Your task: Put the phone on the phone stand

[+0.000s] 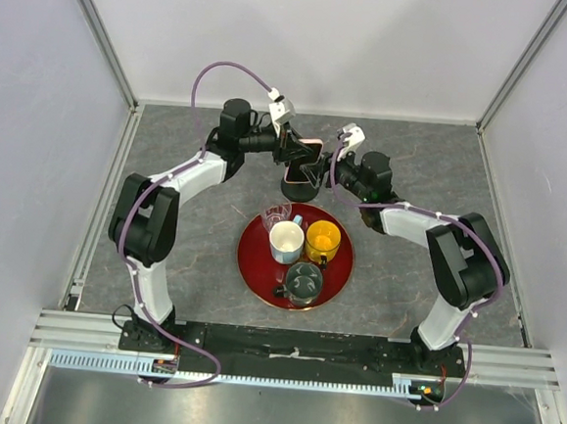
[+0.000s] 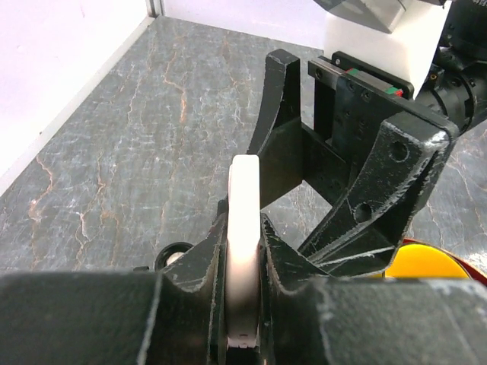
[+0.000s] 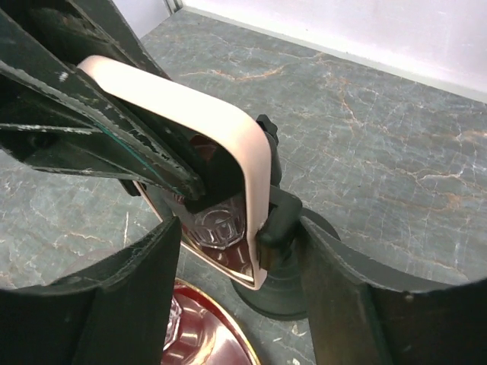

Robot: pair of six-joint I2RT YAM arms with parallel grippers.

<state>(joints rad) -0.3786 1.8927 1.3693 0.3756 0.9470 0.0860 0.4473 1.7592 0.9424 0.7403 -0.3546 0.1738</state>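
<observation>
My left gripper (image 1: 295, 154) is shut on the phone (image 1: 309, 156), a black screen in a pale pink case, and holds it on edge just above the black phone stand (image 1: 300, 187). In the left wrist view the phone's pink edge (image 2: 243, 228) sits clamped between my fingers (image 2: 199, 255). In the right wrist view the phone (image 3: 228, 144) leans against the stand's clamp bracket (image 3: 280, 220), above the round base (image 3: 293, 293). My right gripper (image 3: 242, 228) is open, its fingers on either side of the stand and the phone's lower corner. It also shows in the top view (image 1: 334, 167).
A round red tray (image 1: 255, 269) lies just in front of the stand. It holds a white cup (image 1: 286, 240), a yellow cup (image 1: 323, 240), a clear glass (image 1: 275, 214) and a glass mug (image 1: 303, 282). White walls enclose the grey marble table (image 1: 192, 254).
</observation>
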